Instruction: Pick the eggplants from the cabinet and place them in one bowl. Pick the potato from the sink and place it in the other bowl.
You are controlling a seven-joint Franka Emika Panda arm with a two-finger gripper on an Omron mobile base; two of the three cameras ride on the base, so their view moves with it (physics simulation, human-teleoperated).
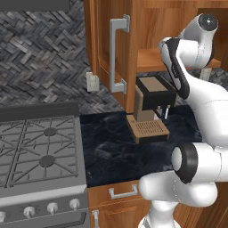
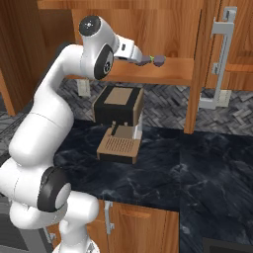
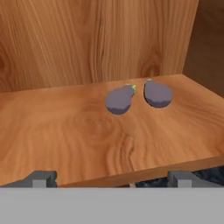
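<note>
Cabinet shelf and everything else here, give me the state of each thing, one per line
cabinet: door swung open
eggplants: two, lying side by side on the shelf, apart, not held
gripper: fingers spread open, at the shelf's front edge, holding nothing
coffee machine: upright on the counter

The white arm [image 1: 196,147] rises from 5 o'clock and bends up to 2 o'clock, its upper links across the open cabinet [image 1: 147,26] and its shelf [image 1: 149,60]. The cabinet door [image 1: 107,49] stands swung out at 12 o'clock, its silver handle [image 1: 116,53] upright. Below the shelf, a coffee machine [image 1: 151,109] sits on the black counter [image 1: 116,151]. A stove [image 1: 40,156] lies at 8 o'clock, beside the counter.
</note>
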